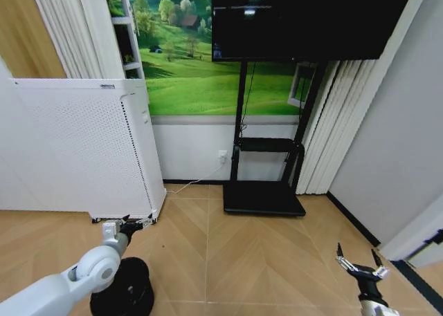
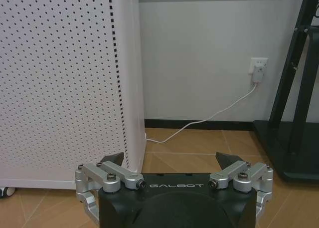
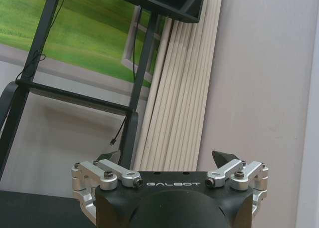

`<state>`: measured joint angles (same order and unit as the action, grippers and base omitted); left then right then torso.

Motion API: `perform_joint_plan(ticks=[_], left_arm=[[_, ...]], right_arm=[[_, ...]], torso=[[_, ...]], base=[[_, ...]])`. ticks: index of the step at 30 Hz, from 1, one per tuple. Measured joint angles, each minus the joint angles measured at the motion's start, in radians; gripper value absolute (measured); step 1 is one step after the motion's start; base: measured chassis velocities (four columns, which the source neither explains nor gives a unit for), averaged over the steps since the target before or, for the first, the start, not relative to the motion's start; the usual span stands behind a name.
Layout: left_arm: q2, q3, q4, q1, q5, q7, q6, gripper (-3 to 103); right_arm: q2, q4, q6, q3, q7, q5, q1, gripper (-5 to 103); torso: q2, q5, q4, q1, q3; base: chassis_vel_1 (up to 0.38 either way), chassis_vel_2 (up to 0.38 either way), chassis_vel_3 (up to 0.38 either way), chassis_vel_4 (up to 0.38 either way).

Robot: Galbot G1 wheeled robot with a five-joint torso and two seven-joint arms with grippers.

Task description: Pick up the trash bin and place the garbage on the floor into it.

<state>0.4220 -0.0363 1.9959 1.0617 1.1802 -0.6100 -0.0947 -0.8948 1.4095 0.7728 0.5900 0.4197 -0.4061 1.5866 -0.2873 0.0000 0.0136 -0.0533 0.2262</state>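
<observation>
Trash bin (image 1: 123, 288) sat on the floor (image 1: 242, 261) at near left, directly under the left arm's forearm. Left gripper (image 1: 131, 224) was past the bin on its far side, jaws spread wide, nothing held, pointed at the white perforated cabinet (image 1: 76, 146). Right gripper (image 1: 360, 261) hung at near right, well apart from the bin, also wide open and empty, facing the black TV stand (image 1: 266, 191).
</observation>
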Motion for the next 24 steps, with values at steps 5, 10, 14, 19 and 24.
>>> perform_joint_plan(ticks=[5,10,14,19,24], left_arm=[[0.007,0.005,-0.004,-0.002,-0.015,0.037,-0.013,100],[0.006,0.006,-0.018,0.004,-0.007,0.120,0.021,100],[0.005,0.003,-0.021,0.006,0.005,0.124,0.028,100],[0.008,0.003,-0.018,0.007,0.005,0.122,0.030,100],[0.010,0.003,-0.012,0.011,0.006,0.119,0.030,100]], right_arm=[[0.000,-0.004,-0.004,-0.010,0.007,0.009,-0.013,100],[-0.001,-0.009,-0.004,-0.014,0.012,0.021,-0.017,100],[-0.002,-0.012,-0.004,-0.014,0.013,0.025,-0.017,100],[-0.001,-0.012,-0.002,-0.012,0.014,0.025,-0.011,100],[0.001,-0.010,0.001,-0.004,0.014,0.025,0.000,100]], torso=[[0.000,-0.0002,-0.0005,0.000,0.000],[-0.007,0.0001,0.0000,-0.003,0.004],[-0.023,0.0000,0.0001,-0.008,0.015],[-0.047,0.0000,-0.0002,-0.015,0.031],[-0.064,0.0000,-0.0002,-0.021,0.043]], base=[[0.045,0.055,-0.049,-0.046],[0.000,0.000,0.000,0.000],[0.000,0.000,0.000,0.000],[0.000,0.000,0.000,0.000],[0.000,0.000,0.000,0.000]])
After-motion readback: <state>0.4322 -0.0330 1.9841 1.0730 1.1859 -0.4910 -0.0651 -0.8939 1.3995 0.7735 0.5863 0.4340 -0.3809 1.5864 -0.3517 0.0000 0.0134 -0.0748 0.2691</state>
